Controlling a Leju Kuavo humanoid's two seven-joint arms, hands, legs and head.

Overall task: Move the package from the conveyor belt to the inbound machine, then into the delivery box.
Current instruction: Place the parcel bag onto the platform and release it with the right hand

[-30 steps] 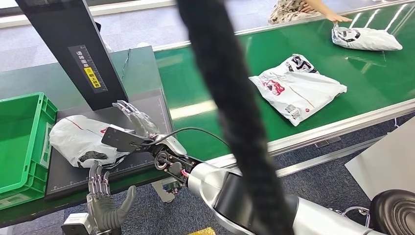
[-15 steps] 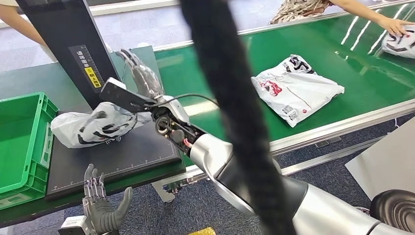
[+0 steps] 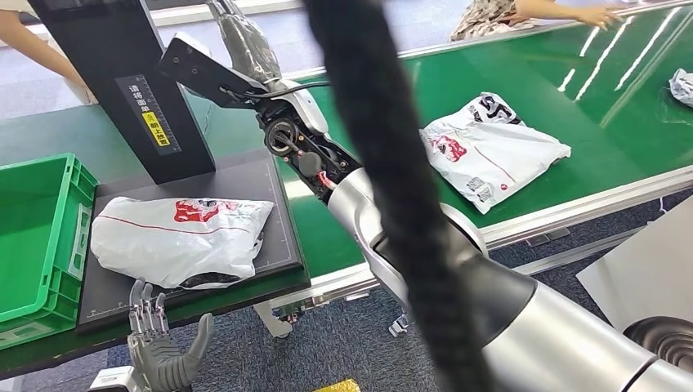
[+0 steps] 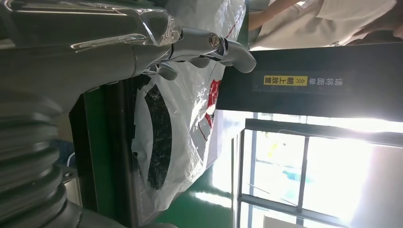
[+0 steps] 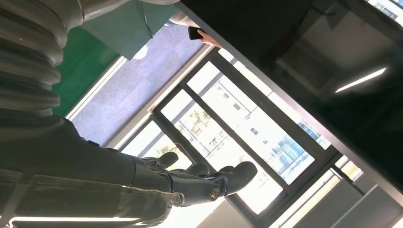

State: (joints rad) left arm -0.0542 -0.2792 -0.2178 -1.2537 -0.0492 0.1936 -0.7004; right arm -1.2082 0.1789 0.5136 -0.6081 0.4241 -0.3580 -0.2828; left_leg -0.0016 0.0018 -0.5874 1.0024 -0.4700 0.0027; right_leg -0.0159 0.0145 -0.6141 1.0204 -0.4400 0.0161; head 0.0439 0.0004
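Observation:
A white plastic package [image 3: 180, 241] with red and black print lies flat on the black platform [image 3: 274, 188] of the inbound machine; it also shows in the left wrist view [image 4: 180, 137]. My right hand [image 3: 241, 37] is raised high above the platform beside the machine's black post [image 3: 122, 82], fingers stretched out and holding nothing [image 5: 199, 183]. My left hand [image 3: 159, 347] hangs below the table's front edge, fingers spread and empty, just in front of the package. A second white package [image 3: 490, 151] lies on the green conveyor belt [image 3: 605, 139].
The green delivery box [image 3: 37, 237] stands left of the platform. A thick black cable [image 3: 384, 163] crosses the head view. A third package [image 3: 682, 86] lies at the belt's far right. A person's hand [image 3: 596, 12] reaches over the belt; another person's arm [image 3: 24, 41] is behind the machine.
My right hand let go of the package and rose up and away. The package dropped and now lies flat on the platform. The far package moved right along the belt.

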